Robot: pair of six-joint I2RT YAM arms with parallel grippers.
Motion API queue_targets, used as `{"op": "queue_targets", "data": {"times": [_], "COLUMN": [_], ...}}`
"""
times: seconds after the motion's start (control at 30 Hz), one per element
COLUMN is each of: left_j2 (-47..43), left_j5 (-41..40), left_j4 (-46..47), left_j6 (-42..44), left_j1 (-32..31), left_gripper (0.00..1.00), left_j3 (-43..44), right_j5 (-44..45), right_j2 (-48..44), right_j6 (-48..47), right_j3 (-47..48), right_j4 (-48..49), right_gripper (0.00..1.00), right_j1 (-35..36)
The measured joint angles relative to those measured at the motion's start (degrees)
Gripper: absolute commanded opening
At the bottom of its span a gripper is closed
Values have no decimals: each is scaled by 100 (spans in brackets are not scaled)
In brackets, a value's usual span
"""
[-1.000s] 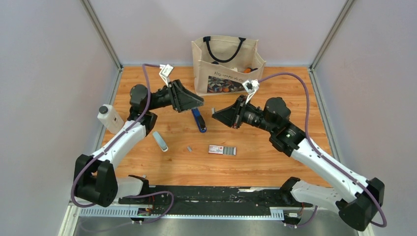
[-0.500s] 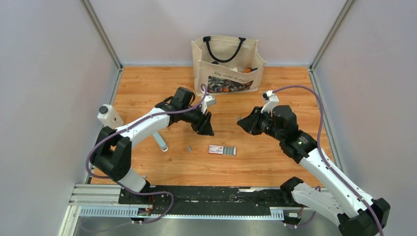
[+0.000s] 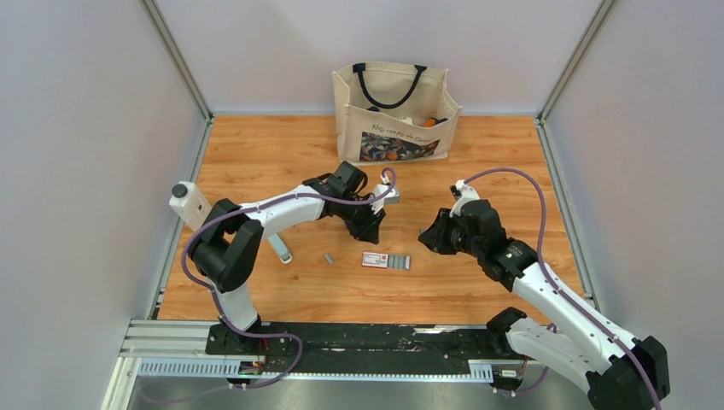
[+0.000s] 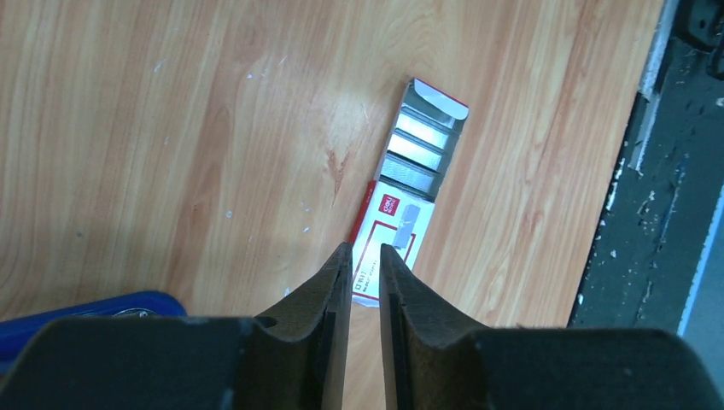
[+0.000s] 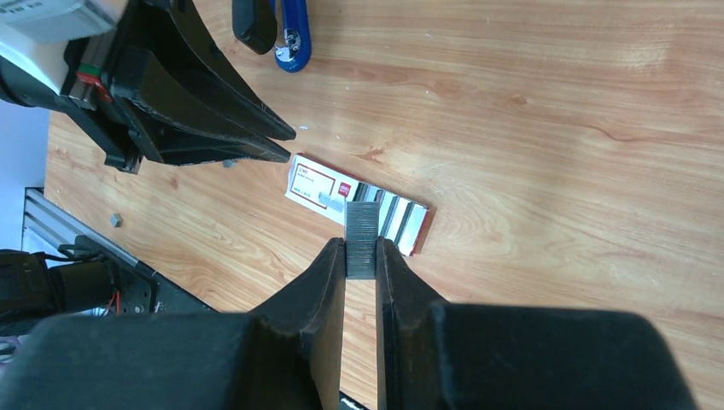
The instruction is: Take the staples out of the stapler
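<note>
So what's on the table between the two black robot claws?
The small flat white-and-red box, seen in the top view, lies between the left gripper and the right gripper, slightly nearer the camera.

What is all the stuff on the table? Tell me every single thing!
staple strip: one, silvery grey, pinched between the right gripper's fingers, above the box
loose staple piece: one, grey, on the wood left of the box
stapler: one, blue with black parts, on the table under the left arm
staple box: one, white and red, slid open with grey strips inside, middle of the table
stick-like tool: one, pale grey, left of the loose piece
bottle: one, white with black cap, left edge
tote bag: one, beige with dark handles, at the back
table: one, orange-brown wood
left gripper: black, jaws nearly closed on nothing, over the box
right gripper: black, shut on the strip
</note>
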Motion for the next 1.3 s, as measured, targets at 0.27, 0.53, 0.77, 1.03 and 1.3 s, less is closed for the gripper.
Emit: {"op": "queue_targets", "data": {"times": [0.27,0.53,0.77,1.03,1.3], "left_j2": [90,199,289,286,160], "left_j5": [-710,-1180,-1401,-1700,-1821], "left_j4": [411,616,791,1078,1250], "left_j6": [-101,-168,-225,-227,-227], "left_j1": [-304,-437,-448,-505,-680], "left_gripper": [23,21,19,19,18], "left_j3": [-256,-411,-472,-717,-916], "right_j5": [44,33,-28,-94,-133], "right_j2": [0,57,87,203,271], "right_j6": [42,111,138,168,164], "right_j3": [-365,-551,-568,-654,-691], "right_j4": [227,470,710,833,927], "right_gripper": [10,10,10,10,10], "right_j1": [0,0,0,0,0]}}
